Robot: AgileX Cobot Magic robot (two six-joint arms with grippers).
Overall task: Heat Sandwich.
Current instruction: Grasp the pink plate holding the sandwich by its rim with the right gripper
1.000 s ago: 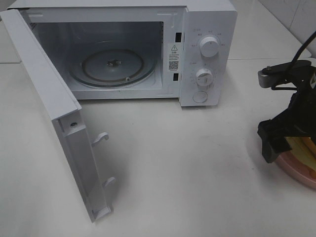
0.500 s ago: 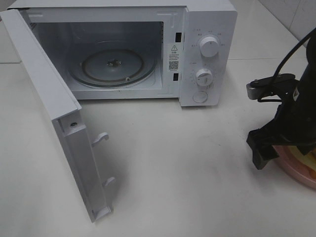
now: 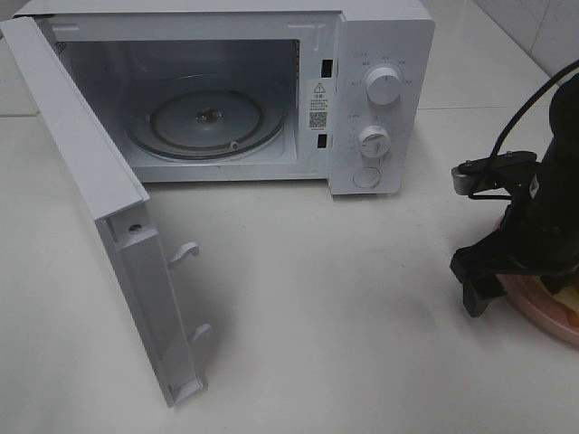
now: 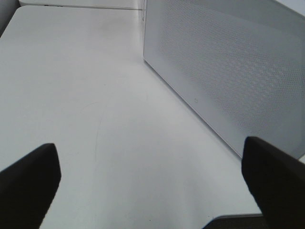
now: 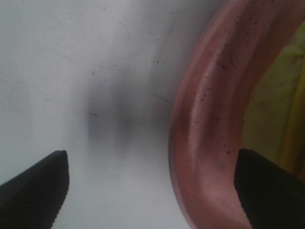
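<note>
Sandwich [image 3: 570, 297] of white bread with a yellow cheese slice lies on a round pink plate [image 3: 541, 312], which sits on the white table [image 3: 344, 316] in front of the white microwave oven [image 3: 380, 36] and out past its control-panel side. Only a pale yellow sliver of the sandwich shows, at the very edge of the exterior view and as a blurred yellow patch in the right wrist view.

The black right gripper [image 5: 152, 191] hangs directly over the plate's rim on the side nearest the microwave. Its fingers are spread wide and grip nothing: one fingertip is over bare table outside the rim, and the other is over the plate's inner part, by the sandwich. Whether either tip touches anything cannot be told.

The microwave's hinged white door [image 3: 99, 226] stands swung fully open on the side away from the panel. Inside, the round glass turntable [image 3: 206, 122] carries nothing. Two white round knobs [image 3: 384, 88] sit one above the other on the panel.

The left gripper [image 4: 152, 186] is over the table beside the open door's dotted outer face, its fingers wide apart and holding nothing.
</note>
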